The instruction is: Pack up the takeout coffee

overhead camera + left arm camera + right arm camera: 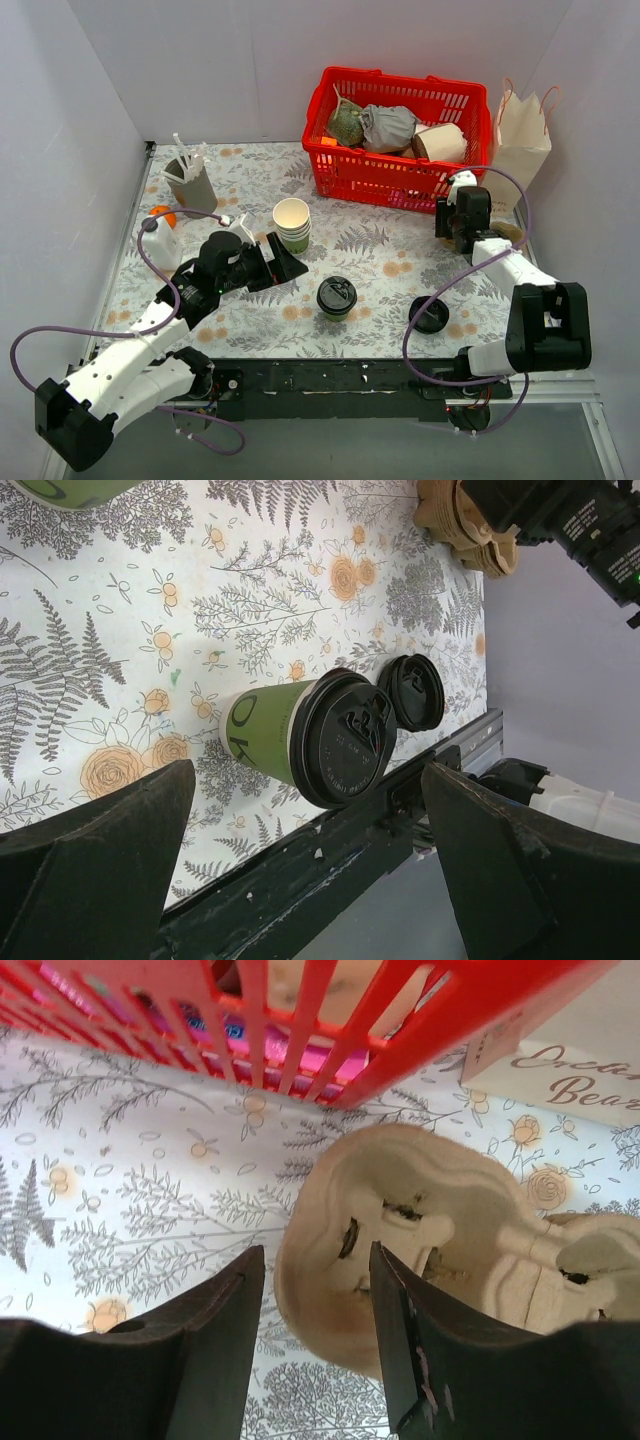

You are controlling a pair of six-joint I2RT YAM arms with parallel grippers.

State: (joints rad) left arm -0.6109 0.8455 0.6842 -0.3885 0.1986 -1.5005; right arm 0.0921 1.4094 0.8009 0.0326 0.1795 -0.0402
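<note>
The takeout coffee (336, 297) stands upright on the floral mat at front centre, green-sided with a black dome lid. In the left wrist view the cup (262, 732) lies ahead of the fingers, apart from them. My left gripper (288, 263) is wide open and empty, to the left of the cup; it also shows in the left wrist view (310, 880). My right gripper (462, 232) hangs over a beige pulp cup carrier (508, 232). In the right wrist view it (312, 1260) is open, its jaws either side of the rim of the carrier (440, 1250).
A loose black lid (429, 314) lies right of the coffee. A stack of cream cups (292, 223) stands behind it. A red basket (345, 170) with wrapped items is at the back, a paper bag (520, 140) beside it. A stirrer holder (190, 182) and bottle (160, 238) stand left.
</note>
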